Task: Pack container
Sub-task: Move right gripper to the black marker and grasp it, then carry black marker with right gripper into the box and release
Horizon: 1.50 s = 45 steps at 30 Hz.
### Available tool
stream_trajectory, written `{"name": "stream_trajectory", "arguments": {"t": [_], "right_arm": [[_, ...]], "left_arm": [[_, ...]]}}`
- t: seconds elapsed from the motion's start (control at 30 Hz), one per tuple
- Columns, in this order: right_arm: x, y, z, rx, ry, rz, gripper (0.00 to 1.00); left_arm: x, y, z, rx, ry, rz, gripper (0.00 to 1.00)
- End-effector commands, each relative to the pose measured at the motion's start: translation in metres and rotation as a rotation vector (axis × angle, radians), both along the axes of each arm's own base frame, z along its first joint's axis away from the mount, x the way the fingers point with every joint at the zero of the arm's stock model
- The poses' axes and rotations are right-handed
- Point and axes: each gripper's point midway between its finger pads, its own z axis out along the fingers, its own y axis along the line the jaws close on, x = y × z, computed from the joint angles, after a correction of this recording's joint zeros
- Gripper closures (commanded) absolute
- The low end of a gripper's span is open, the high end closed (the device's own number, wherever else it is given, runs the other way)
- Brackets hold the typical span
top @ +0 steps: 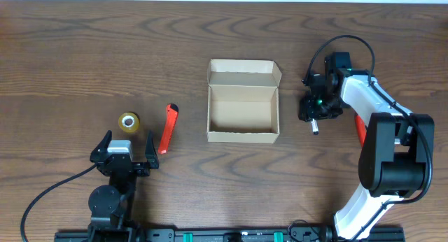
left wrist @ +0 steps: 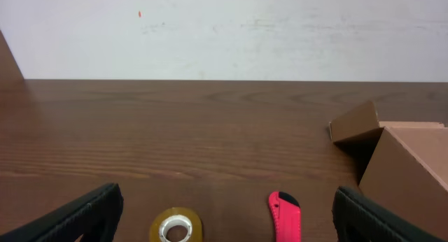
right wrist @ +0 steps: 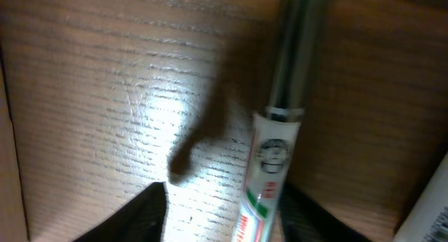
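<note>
Pickup step: right end effector [top: 316, 116], spread, straddles marker [right wrist: 276, 151] right of box [top: 243, 102]; next, pinch and lift.

Wide bare counter [top: 84, 53] lies beyond the left gripper [top: 128, 137], but a tape roll [top: 129, 121] and red cutter [top: 168, 128] sit just ahead. The container [top: 243, 136] stands open-topped; a marker [right wrist: 276, 165] lies beside its right wall, under the right gripper [top: 316, 110].
</note>
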Motion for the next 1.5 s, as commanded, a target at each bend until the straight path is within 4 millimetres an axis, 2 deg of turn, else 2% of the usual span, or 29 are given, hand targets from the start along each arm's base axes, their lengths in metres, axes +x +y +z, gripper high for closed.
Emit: {"name": "stream_trajectory", "arguments": {"t": [0.0,0.13,0.27,0.57,0.73,0.83,0.9,1.07,1.13,1.23,1.3,1.37,1.47], "right_arm": [[-0.004,0.0,-0.009,0.012,0.027,-0.006,0.59],[-0.006,0.0,-0.009,0.013,0.033,-0.005,0.75],[-0.006,0.0,-0.009,0.013,0.034,-0.006,0.99],[-0.005,0.004,-0.008,0.036,0.033,-0.012,0.99],[0.002,0.013,0.007,0.097,-0.001,-0.047,0.99],[0.016,0.019,0.036,0.13,-0.071,-0.058,0.99],[0.025,0.022,0.062,0.137,-0.132,-0.069,0.99],[0.04,0.038,0.152,0.154,-0.348,-0.026,0.99],[0.04,0.052,0.192,0.181,-0.447,0.026,0.99],[0.025,0.091,0.235,0.276,-0.552,0.226,0.99],[0.007,0.119,0.252,0.334,-0.582,0.378,0.99],[-0.012,0.144,0.256,0.368,-0.577,0.521,0.99],[-0.045,0.176,0.252,0.432,-0.542,0.738,0.99]], "left_arm": [[-0.001,-0.004,-0.018,-0.006,0.052,-0.021,0.05],[-0.001,-0.004,-0.018,-0.006,0.052,-0.021,0.05],[-0.001,-0.004,-0.018,-0.006,0.052,-0.021,0.05],[-0.001,-0.004,-0.018,-0.006,0.052,-0.021,0.05],[-0.001,-0.004,-0.018,-0.006,0.052,-0.021,0.05],[-0.001,-0.004,-0.018,-0.006,0.052,-0.021,0.05],[-0.001,-0.004,-0.018,-0.006,0.052,-0.021,0.05],[-0.001,-0.004,-0.018,-0.006,0.052,-0.021,0.05],[-0.001,-0.004,-0.018,-0.006,0.052,-0.021,0.05],[-0.001,-0.004,-0.019,-0.006,0.052,-0.021,0.05],[-0.001,-0.004,-0.018,-0.006,0.052,-0.021,0.05],[-0.001,-0.004,-0.018,-0.006,0.052,-0.021,0.05],[-0.001,-0.004,-0.018,-0.006,0.052,-0.021,0.05]]}}
